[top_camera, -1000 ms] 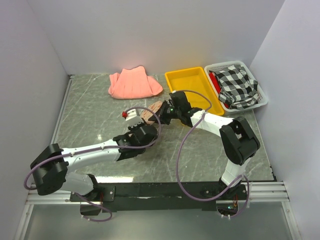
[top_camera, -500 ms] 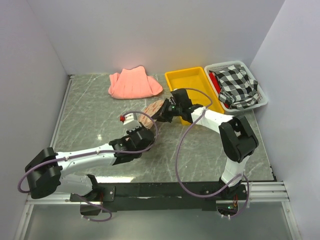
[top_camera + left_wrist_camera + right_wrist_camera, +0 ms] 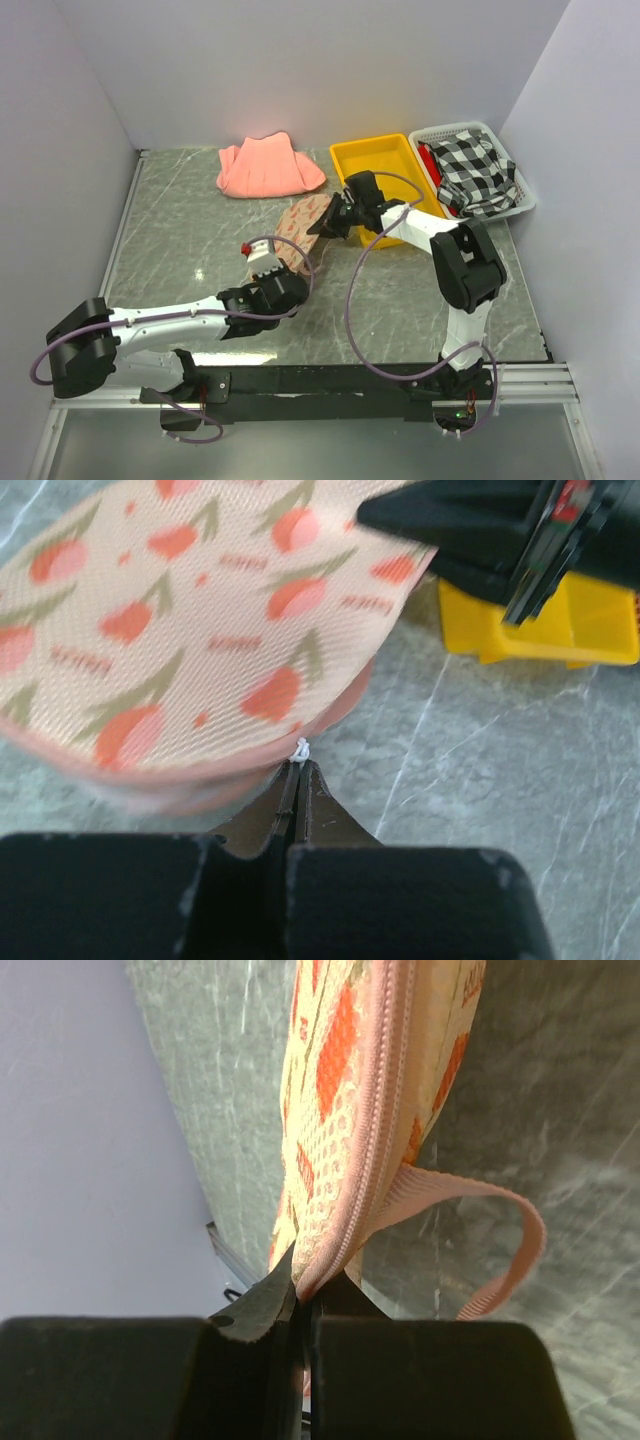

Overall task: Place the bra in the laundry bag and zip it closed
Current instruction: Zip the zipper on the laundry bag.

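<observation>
Now your flat beige flower-print fabric laundry bag [image 3: 298,215] is mid-table. Your right gripper [image 3: 300,1295] is clamped on its three o'clock end; your left gripper [image 3: 299,765] pinches a tiny white bit [image 3: 300,748] at its seven o'clock edge. It looks soft and floppy, so pull gently. No bra shows.

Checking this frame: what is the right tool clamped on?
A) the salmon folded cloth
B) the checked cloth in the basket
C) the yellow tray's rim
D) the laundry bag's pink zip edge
D: in the right wrist view the right tool is shut on the pink zipped edge of the laundry bag.
</observation>
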### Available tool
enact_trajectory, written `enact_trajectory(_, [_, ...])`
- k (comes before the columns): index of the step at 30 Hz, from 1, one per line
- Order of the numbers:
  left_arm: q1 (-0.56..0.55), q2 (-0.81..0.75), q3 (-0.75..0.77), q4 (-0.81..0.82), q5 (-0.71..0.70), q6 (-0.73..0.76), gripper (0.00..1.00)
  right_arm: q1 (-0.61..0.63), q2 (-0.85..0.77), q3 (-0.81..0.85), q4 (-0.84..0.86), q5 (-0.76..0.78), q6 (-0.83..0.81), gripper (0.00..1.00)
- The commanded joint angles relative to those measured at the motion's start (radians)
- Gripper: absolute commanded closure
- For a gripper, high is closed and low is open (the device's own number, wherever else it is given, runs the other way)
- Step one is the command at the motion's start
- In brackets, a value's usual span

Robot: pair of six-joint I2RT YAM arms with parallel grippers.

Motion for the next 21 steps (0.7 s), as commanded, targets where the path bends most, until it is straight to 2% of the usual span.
enact_trajectory(1, [-0.029,-0.056,-0.066,-0.119,0.001,-0.065,0.99,-0.061,0.053,0.115,-0.032,0.047,-0.093,1.00])
enact_trajectory(5, [-0.030,-0.038,-0.095,-0.040,-0.003,-0.050,0.99,-0.059,0.060,0.102,-0.026,-0.026,-0.102,0.75])
enact_trajectory(8, [-0.030,0.034,-0.043,-0.001,-0.026,-0.013,0.99,-0.052,-0.002,0.017,0.011,-0.026,-0.087,0.41])
enact_trajectory(11, [-0.029,0.109,0.007,0.065,-0.022,0.037,0.99,-0.046,-0.065,-0.049,0.020,-0.043,-0.084,0.24])
enact_trajectory(15, [-0.026,0.182,0.054,0.169,0.011,0.108,0.99,-0.021,-0.131,-0.138,0.068,-0.065,-0.033,0.22])
enact_trajectory(21, [-0.013,0.261,0.138,0.224,0.032,0.209,0.99,0.019,-0.202,-0.280,0.107,-0.050,0.031,0.21])
